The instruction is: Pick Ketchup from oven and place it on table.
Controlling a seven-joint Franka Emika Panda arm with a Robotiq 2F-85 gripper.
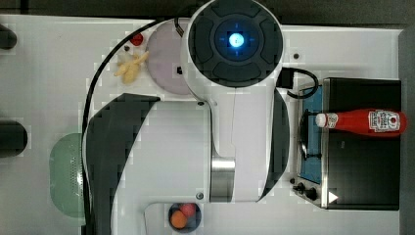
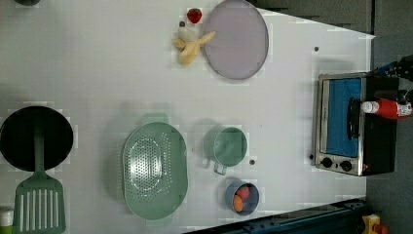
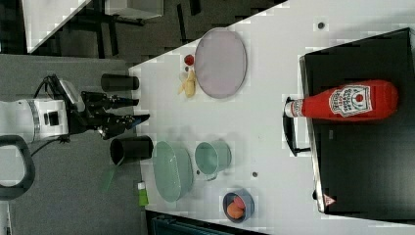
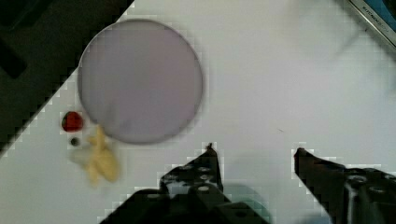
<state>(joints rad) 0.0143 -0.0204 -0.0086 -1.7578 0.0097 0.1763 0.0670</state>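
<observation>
Top view: the Ketchup (image 1: 364,121) lies on its side across the black roof of the oven (image 1: 364,188), white cap pointing toward the oven's glass door and dark handle, at the top view's right edge of the white worktop (image 1: 44,88). The robot arm (image 1: 235,98) stands over the middle of the worktop, well apart from the bottle. In the right view the pincer (image 3: 132,110) hangs in the air off the right view's left side of the worktop, its two dark fingers (image 3: 122,102) apart and gripping nothing; the wrist view shows the same pincer (image 4: 254,156) with a wide gap between its fingertips (image 4: 210,154), the white worktop beneath. A round greyish-purple plate (image 2: 236,39) sits near the left view's upper edge of the worktop, with a pale yellow toy item (image 2: 191,48) just beside it and a small red strawberry-like item (image 2: 194,14) near that. Toward the left view's lower half stand a green colander (image 2: 155,168), a green mug (image 2: 226,146) beside it, and a small blue bowl (image 2: 242,197) holding red and orange pieces. At the left view's left sit a black pan (image 2: 36,138) and a green slotted spatula (image 2: 39,207) whose handle crosses the pan.
</observation>
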